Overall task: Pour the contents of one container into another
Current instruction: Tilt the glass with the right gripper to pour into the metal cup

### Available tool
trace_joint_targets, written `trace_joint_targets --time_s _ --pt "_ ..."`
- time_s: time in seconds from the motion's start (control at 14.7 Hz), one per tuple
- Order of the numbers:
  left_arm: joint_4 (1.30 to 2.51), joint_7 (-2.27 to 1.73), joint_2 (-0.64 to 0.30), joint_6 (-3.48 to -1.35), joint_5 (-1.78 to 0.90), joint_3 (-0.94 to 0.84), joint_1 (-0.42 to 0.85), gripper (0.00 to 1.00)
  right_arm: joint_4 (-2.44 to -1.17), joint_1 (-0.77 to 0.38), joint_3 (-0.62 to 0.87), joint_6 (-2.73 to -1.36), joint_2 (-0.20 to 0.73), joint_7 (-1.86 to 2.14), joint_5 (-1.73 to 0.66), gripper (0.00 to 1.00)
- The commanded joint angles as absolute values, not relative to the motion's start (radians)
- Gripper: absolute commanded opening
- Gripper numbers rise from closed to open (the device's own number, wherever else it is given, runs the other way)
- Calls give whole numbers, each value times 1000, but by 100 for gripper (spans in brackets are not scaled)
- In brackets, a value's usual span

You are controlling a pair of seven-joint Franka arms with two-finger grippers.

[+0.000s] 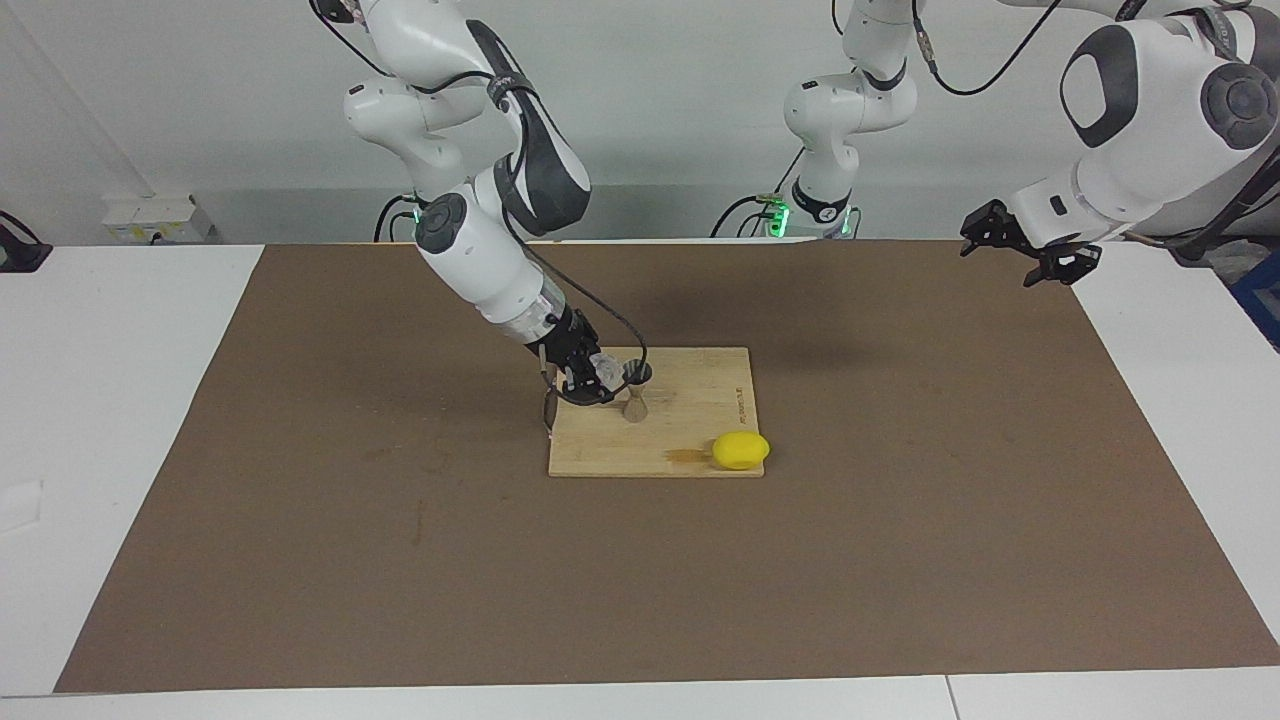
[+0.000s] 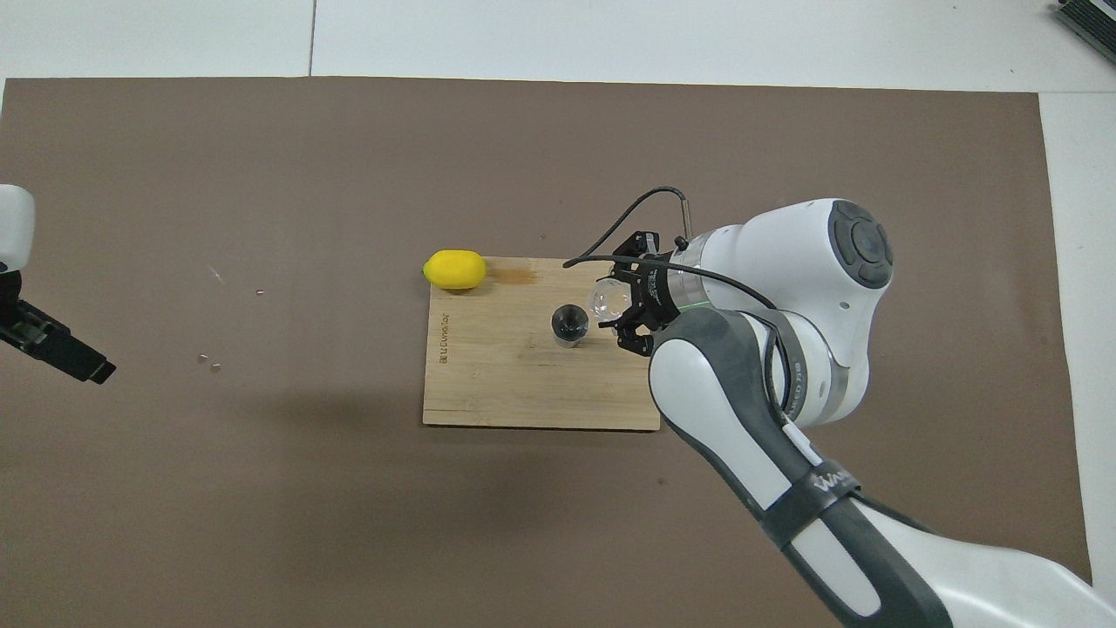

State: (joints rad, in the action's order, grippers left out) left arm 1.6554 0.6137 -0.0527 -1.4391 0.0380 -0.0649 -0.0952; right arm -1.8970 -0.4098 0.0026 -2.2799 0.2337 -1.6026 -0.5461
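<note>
Overhead view: the right gripper point(image 2: 621, 307) is seen over the wooden cutting board point(image 2: 514, 384), and its fingers are closed on the small clear glass cup point(image 2: 609, 299). The cup is held between the two fingertips and is tilted, with its mouth turned toward the metal jigger point(image 2: 570, 324). The jigger is standing upright on the board, just beside the cup, toward the left arm's end of the table. In the facing view the cup point(image 1: 606, 369) is seen raised at the height of the jigger's upper rim point(image 1: 637, 373), with its mouth close to that rim; whether the two are touching cannot be told. A yellow lemon point(image 1: 741, 450) is lying at the board's corner that is farther from the robots, on the board point(image 1: 690, 400), with one end slightly past its edge. The left gripper point(image 1: 1030, 255) is kept in the air over the mat's edge at the left arm's end of the table, where this arm is moving; its fingers are spread apart and nothing is held by them.
</note>
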Motion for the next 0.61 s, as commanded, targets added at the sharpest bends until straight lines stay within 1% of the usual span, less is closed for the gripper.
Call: trace_joint_targets --time_s 0.0,0.07,0.14,0.55 --pt "1851 607 50 -1581 14 -51 -86 100 -1873 -436 -3 -2296 253 -1660 -483 0" --pt "1900 606 72 -1636 12 -51 -86 100 -1871 -436 -2 -2296 253 -1666 -467 0" --pt "1916 604 74 -1666 8 -51 -86 100 -1870 -440 -2 -2296 253 -1684 -457 0" --pt "1905 604 38 -1740 -35 -51 -98 100 -1861 -475 -2 -2310 255 -1706 -347 0"
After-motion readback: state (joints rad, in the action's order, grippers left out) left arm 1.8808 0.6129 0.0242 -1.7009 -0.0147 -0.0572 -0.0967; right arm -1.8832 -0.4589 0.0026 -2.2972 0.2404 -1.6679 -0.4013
